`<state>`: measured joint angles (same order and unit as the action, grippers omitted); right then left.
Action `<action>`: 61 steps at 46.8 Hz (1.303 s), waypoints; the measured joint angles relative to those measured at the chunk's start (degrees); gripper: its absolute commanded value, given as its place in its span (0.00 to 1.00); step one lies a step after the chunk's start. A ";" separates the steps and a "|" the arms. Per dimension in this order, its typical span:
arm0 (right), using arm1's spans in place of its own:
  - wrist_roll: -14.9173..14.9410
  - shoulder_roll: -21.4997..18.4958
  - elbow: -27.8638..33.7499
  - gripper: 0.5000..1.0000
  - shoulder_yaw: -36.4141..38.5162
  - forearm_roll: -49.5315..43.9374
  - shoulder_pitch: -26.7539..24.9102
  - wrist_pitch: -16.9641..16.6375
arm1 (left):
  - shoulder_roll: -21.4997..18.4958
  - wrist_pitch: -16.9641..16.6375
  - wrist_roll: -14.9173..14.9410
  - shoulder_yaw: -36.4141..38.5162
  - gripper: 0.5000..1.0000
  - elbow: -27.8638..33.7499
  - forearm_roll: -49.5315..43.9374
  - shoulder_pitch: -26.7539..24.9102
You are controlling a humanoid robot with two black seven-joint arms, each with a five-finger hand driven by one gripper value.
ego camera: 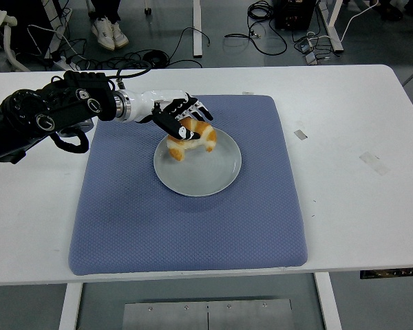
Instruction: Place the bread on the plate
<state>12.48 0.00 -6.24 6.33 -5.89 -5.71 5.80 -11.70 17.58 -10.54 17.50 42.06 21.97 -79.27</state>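
Head view: the left hand (pixel 181 117), black with white segments, curls its fingers around the golden, crusty bread (pixel 191 137) over the far-left part of the round, smooth grey plate (pixel 213 175), which sits on a blue textured mat (pixel 124 220) on the white table (pixel 351 179)

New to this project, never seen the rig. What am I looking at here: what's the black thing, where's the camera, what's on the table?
One picture, taken from a camera high on the robot, looking down over a white table. The black arm entering from the left is the robot's left arm; its five-fingered left robot hand is closed around a golden-brown piece of bread, holding it over the far-left part of a round grey plate. The plate sits on a blue quilted mat. Whether the bread already touches the plate is unclear. The right arm is out of view. Someone's shoes show at the top.
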 measured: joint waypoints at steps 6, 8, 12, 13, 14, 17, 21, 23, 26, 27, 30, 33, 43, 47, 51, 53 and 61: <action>0.00 0.00 0.00 1.00 0.00 0.00 0.00 0.00 | 0.00 0.00 0.00 0.00 0.62 0.12 -0.02 -0.01; 0.00 0.00 0.00 1.00 0.00 0.00 0.00 0.00 | 0.00 0.00 0.00 0.00 0.63 0.12 -0.05 -0.01; 0.00 0.00 0.00 1.00 0.00 0.00 0.00 0.00 | -0.04 0.04 0.00 0.00 0.67 0.13 -0.07 -0.01; 0.00 0.00 0.00 1.00 0.00 0.00 0.00 0.00 | -0.05 0.04 0.00 0.00 0.69 0.13 -0.07 -0.01; 0.00 0.00 0.00 1.00 0.00 0.00 0.00 0.00 | -0.06 0.04 0.00 0.00 0.70 0.13 -0.07 -0.01; 0.00 0.00 0.00 1.00 0.00 0.00 0.00 0.00 | -0.21 0.04 0.00 -0.09 0.74 0.13 -0.08 -0.06; 0.00 0.00 0.00 1.00 0.00 0.00 0.00 0.00 | -0.62 0.12 0.24 -0.76 0.84 0.13 -0.62 -0.67; 0.00 0.00 0.00 1.00 0.00 0.00 0.00 0.00 | -0.93 0.16 0.29 -1.31 0.90 0.12 -2.00 -0.88; 0.00 0.00 0.00 1.00 0.00 0.00 -0.01 0.00 | -1.21 0.15 0.24 -2.13 0.94 0.03 -4.90 -0.92; 0.01 0.00 0.00 1.00 0.00 0.00 0.00 0.00 | -1.37 0.15 0.21 -2.41 0.94 0.01 -6.38 -0.95; 0.01 0.00 0.00 1.00 0.00 0.00 0.00 0.00 | -2.09 0.13 0.20 -2.62 0.94 -0.03 -9.26 -0.99; 0.00 0.00 0.00 1.00 0.00 0.00 0.00 0.00 | -3.14 0.17 0.21 -2.74 0.94 -0.06 -10.94 -0.99; 0.00 0.00 0.00 1.00 0.00 0.00 0.00 0.00 | -5.28 0.14 0.38 -4.11 0.94 -0.33 -11.43 -1.02; 0.00 0.00 0.00 1.00 0.00 0.00 0.00 0.00 | -6.46 0.02 0.38 -4.92 0.94 -0.48 -11.43 -1.00; 0.00 0.00 0.00 1.00 0.00 0.00 0.00 0.00 | -7.10 0.10 0.38 -5.44 0.94 -0.51 -11.47 -0.99; 0.01 0.00 0.00 1.00 0.00 0.00 0.00 0.00 | -7.70 0.34 0.38 -6.06 0.94 -0.54 -11.47 -1.00; 0.00 0.00 0.00 1.00 0.00 0.00 0.00 0.00 | -9.48 2.70 0.52 -7.38 0.94 -0.84 -11.43 -0.88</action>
<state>12.48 0.00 -6.24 6.33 -5.89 -5.71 5.80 -21.18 20.28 -10.02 10.11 41.23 10.54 -80.15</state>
